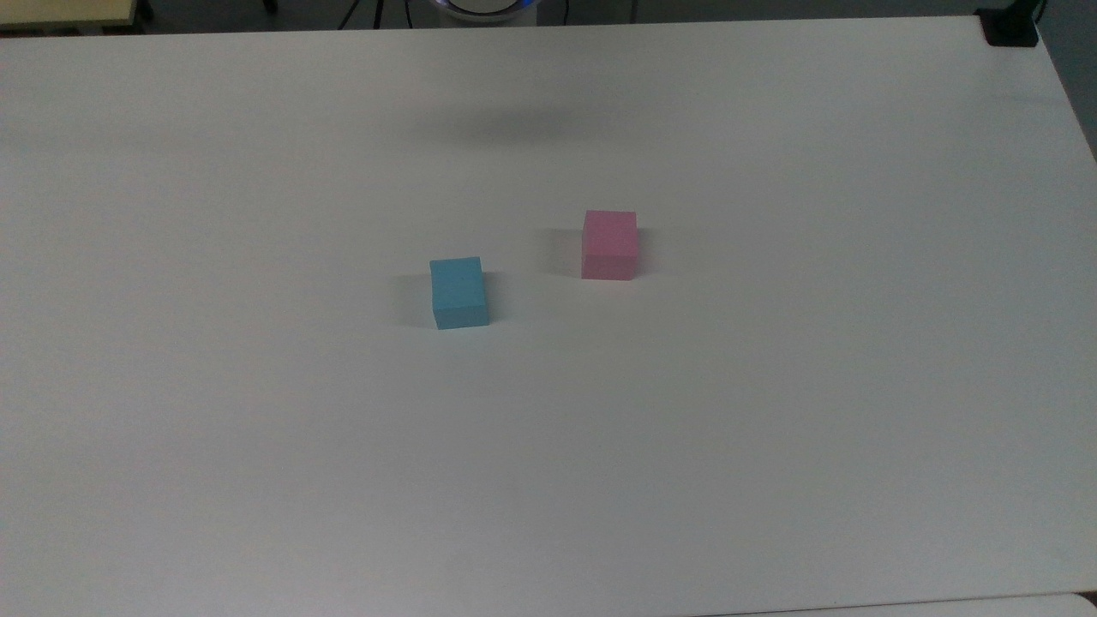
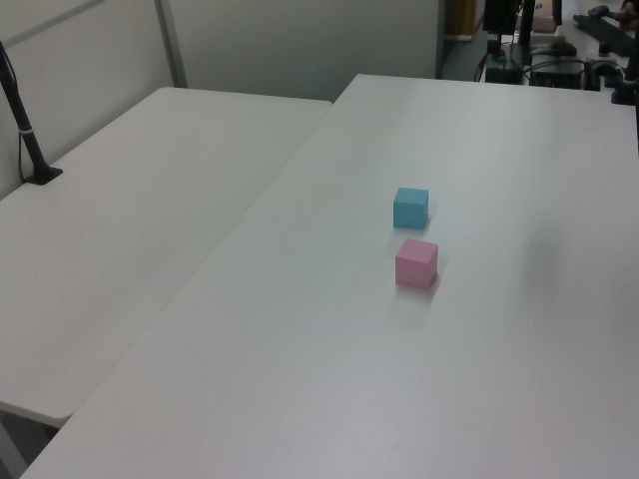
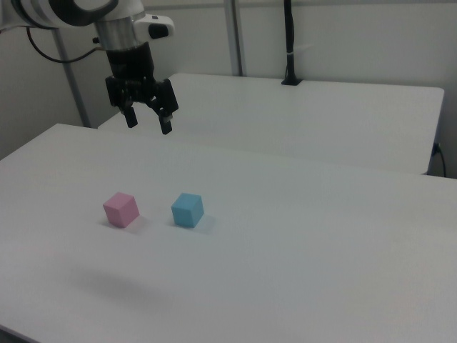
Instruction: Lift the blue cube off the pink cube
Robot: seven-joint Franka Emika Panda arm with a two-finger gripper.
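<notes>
Looking down through the top view, I have the blue cube [image 1: 459, 292] flat on the white table [image 1: 771, 446], with the pink cube [image 1: 610, 244] near it toward the top view's right and a little farther up; a bare strip of tabletop separates them, so the two are not stacked. Wide open surface surrounds both cubes on every side, and the table's far edge runs along the top of the picture, with a black clamp [image 1: 1010, 26] at the top view's right corner.

From the left view, the blue cube [image 2: 410, 208] sits just beyond the pink cube [image 2: 416, 263], close but apart, both upright. A second table [image 2: 130, 230] adjoins along the left view's left, backed by a grey partition, and dark equipment stands past the far edge.

Over on the right view I see the gripper [image 3: 147, 118] hanging high, well clear of the surface, its fingers spread apart and holding nothing. It hangs above and beyond the pink cube [image 3: 121, 209], while the blue cube [image 3: 187, 210] lies toward the right view's right of that. A black post [image 3: 289, 43] rises at the rear table's far edge.
</notes>
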